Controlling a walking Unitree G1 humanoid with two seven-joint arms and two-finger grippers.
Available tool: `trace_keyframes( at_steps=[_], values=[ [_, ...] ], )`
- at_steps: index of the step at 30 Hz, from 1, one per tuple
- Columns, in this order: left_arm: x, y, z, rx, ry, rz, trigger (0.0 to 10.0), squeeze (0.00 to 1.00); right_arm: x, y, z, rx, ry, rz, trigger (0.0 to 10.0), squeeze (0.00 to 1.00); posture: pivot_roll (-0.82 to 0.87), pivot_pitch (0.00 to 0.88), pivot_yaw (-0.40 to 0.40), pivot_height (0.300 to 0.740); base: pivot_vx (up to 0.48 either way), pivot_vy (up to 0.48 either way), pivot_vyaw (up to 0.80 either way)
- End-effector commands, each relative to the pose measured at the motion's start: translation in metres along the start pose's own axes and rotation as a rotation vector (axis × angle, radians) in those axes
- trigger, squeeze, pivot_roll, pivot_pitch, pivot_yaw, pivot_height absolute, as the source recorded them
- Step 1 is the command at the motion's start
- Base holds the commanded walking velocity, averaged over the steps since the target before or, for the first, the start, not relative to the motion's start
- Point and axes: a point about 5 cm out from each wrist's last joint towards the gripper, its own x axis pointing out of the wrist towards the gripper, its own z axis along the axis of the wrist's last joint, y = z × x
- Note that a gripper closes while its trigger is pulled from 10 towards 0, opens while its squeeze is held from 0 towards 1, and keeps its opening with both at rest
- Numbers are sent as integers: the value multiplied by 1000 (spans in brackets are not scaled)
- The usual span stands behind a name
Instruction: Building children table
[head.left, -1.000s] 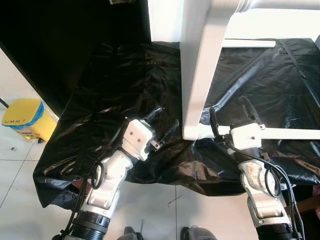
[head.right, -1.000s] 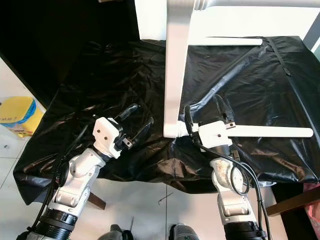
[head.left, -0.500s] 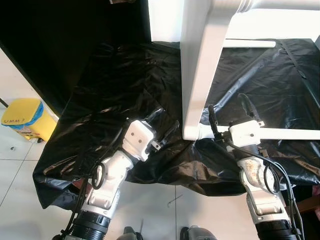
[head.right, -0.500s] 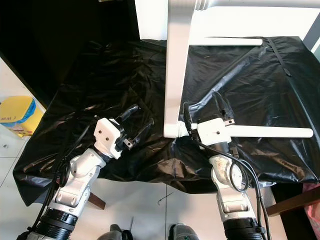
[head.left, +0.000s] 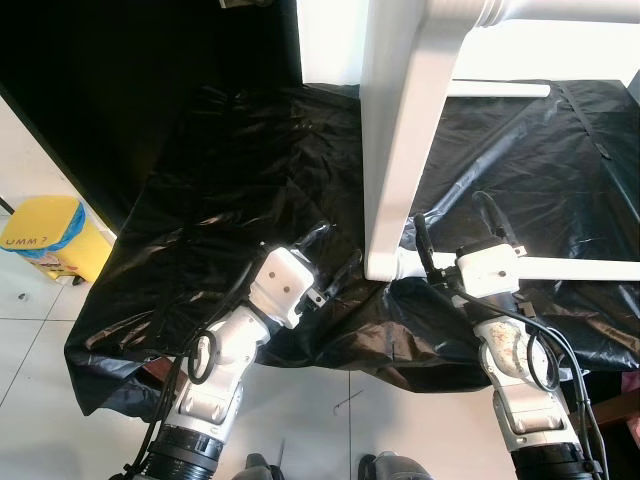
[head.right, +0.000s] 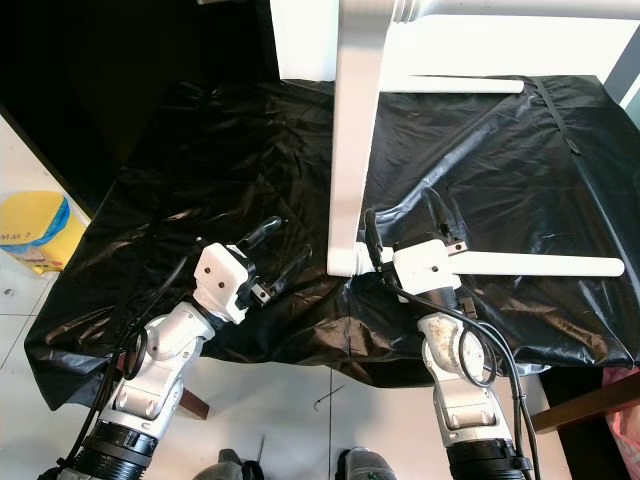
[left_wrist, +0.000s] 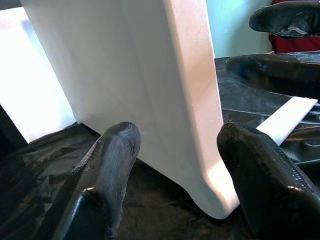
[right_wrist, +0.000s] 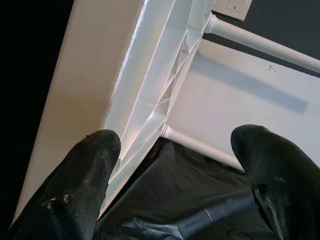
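White children's table frame (head.left: 400, 130): stands on my worktop's black plastic sheet (head.left: 250, 170), its leg foot at centre, a white rod (head.left: 580, 267) running to 3 o'clock. My right end effector (head.left: 455, 225), fingers apart, straddles the rod beside the foot. My left end effector (head.left: 335, 255), fingers apart, sits at 8 o'clock, just short of the leg; yellow bin (head.left: 45, 240) on the floor at 9 o'clock.

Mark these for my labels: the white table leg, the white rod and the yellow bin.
white table leg (head.left: 395, 150), left eye view, middle of its flat face.
white rod (head.right: 545, 264), right eye view, mid-length.
yellow bin (head.left: 45, 238), left eye view, its top.
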Motion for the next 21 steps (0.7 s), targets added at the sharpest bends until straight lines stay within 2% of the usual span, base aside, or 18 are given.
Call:
trace_keyframes(
  at_steps=[1,8,9,10,11,12,13,14,15,16,21],
  values=[
    [-4,2,-6,-23,35,73,10000,0,-2,5,-3,2,16,28,10000,0,-115,95,30,740,0,0,0],
    [-5,1,-6,-31,39,86,10000,0,-3,5,-6,2,35,32,10000,0,-115,96,28,740,0,0,0],
    [-5,1,-6,-39,32,79,5137,0,-3,5,-5,5,32,33,3843,0,-115,96,27,740,0,0,0],
    [-6,0,-6,-46,27,75,5137,0,-4,5,-5,7,30,34,3843,0,-115,96,27,740,0,0,0],
    [-6,1,-6,-49,30,75,980,0,-4,5,-5,9,28,38,0,0,-116,98,27,740,0,0,0],
    [-6,1,-7,-49,32,76,980,0,-4,6,-5,10,27,41,0,0,-116,99,26,740,0,0,0],
    [-6,0,-6,-53,29,73,0,0,-4,6,-5,13,30,42,0,0,-116,99,26,740,0,0,0],
    [-6,0,-6,-53,29,73,0,0,-4,6,-5,13,30,42,0,0,-116,99,26,740,0,0,0],
    [-6,0,-6,-49,33,68,3176,0,-5,6,-6,12,33,43,8039,0,-117,102,25,740,0,0,0],
    [-6,-1,-8,-52,48,68,10000,0,-5,5,-6,11,38,41,10000,0,-117,105,25,740,0,0,0],
    [-7,-1,-12,-47,78,89,10000,0,-6,6,-9,16,60,38,10000,0,-117,112,24,740,0,0,0]
  ],
)
